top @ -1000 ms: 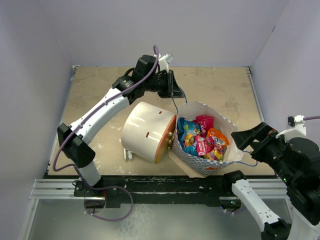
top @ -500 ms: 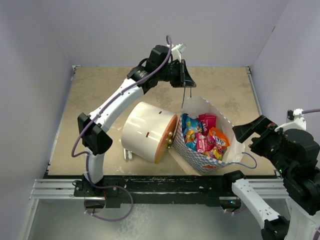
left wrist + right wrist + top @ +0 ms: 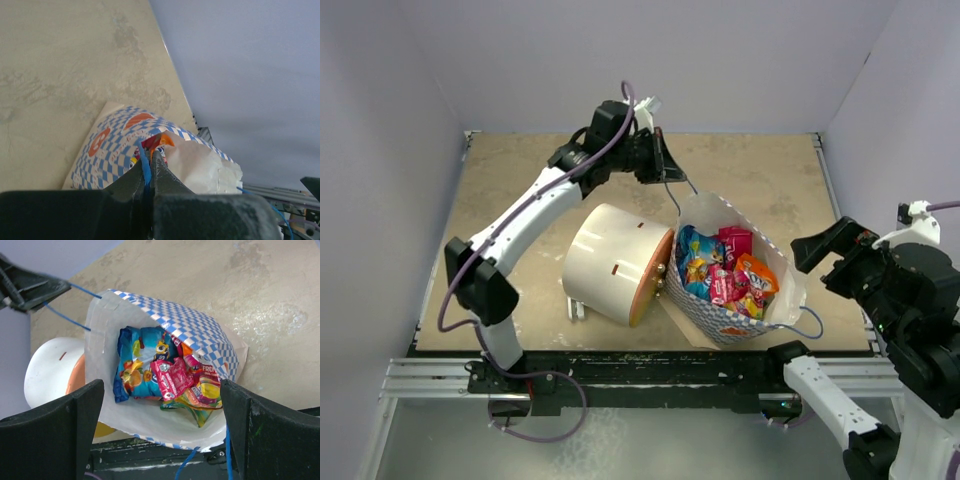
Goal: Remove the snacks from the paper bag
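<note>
While the left gripper pinches the thin blue cord handle of the checkered white paper bag, all shiny snack packets lie inside; the right gripper gapes empty.

Both arms have white links, black joints, purple cables, black fingers.

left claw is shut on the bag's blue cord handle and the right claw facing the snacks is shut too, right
Not quite: the right claw is open. The right wrist view shows its fingers wide apart, framing the snacks in the paper bag. The left claw is indeed shut on the blue cord handle.
</note>
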### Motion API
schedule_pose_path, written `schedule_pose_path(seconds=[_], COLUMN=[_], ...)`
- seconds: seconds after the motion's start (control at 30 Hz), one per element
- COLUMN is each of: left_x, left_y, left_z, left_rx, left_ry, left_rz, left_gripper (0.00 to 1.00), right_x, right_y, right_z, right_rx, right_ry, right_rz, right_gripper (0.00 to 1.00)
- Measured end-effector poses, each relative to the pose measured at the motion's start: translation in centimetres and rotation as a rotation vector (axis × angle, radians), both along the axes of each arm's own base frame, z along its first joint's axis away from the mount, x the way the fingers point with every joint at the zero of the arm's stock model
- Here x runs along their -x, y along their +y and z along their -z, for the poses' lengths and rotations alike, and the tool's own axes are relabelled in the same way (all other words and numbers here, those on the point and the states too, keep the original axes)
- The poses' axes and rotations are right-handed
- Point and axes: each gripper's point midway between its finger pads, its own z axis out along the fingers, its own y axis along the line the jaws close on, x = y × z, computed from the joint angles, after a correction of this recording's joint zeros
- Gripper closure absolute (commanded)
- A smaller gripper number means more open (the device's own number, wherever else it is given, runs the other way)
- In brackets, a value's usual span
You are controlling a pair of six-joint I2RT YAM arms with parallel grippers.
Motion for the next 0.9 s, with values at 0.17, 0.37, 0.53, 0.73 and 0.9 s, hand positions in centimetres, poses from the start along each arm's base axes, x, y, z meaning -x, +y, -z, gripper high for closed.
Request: schedule_pose_path(seconds=[0.17,0.37,0.53,0.73,0.9], left_x=[3.7,4.8,4.3,5.1,5.6], left_y=[3.3,8.0,12.1,16.1,19.4], left_z=[-0.9,-0.7,0.0,-0.5,-0.7], left_rx=[-0.023,-0.068,-0.133,-0.207,-0.256], left_ry=[0.012,0.039,0.060,0.029,0.009], left_rz=[-0.036,-0.127,-0.213,-0.278,-0.333], left_gripper=[1.00,1.00,1.00,1.00,1.00], right_x=[-1.8,-3.2,-3.6,-3.9,-4.3], right_y=[0.7,1.7,2.4,2.7,2.7], right_z=[-0.2,0.5,0.4,0.4,1.6], right_rx=[0.026,0.035,0.023,0.024,0.037], right_ry=[0.009,0.033,0.030,0.027,0.062], right_rz=[-0.030,-0.077,-0.111,-0.121,-0.123], right_gripper=[0.00,0.01,0.00,0.00,0.00])
